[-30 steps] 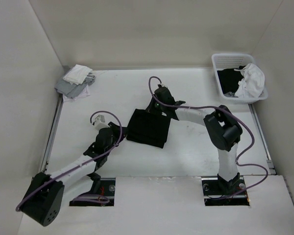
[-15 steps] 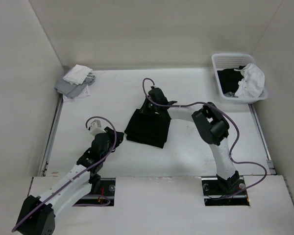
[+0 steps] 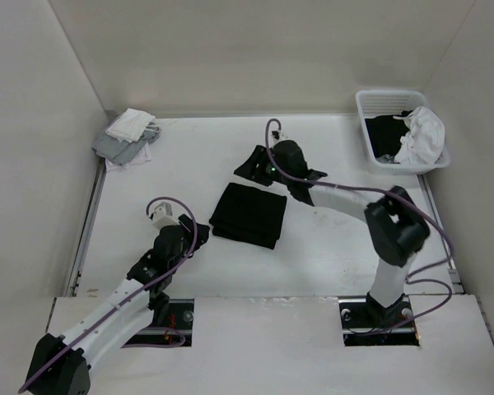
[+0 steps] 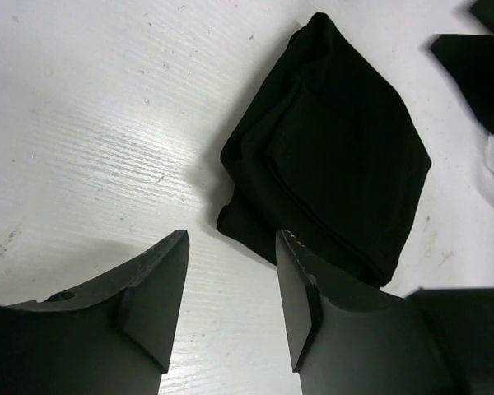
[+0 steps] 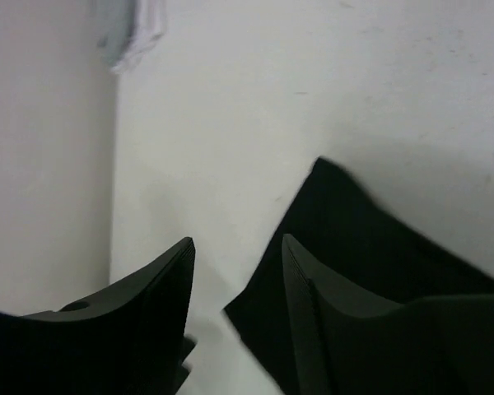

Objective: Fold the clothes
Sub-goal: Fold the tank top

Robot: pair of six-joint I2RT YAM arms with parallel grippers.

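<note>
the folded plain black soft-fabric garment point(image 3: 249, 216) lies mid-frame; left gripper point(image 4: 230, 247) and right gripper point(image 5: 237, 247) both gape empty. best to back off without snagging its edges.

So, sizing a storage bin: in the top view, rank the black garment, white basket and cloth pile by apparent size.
1. white basket
2. black garment
3. cloth pile, nearly the garment's size
</note>
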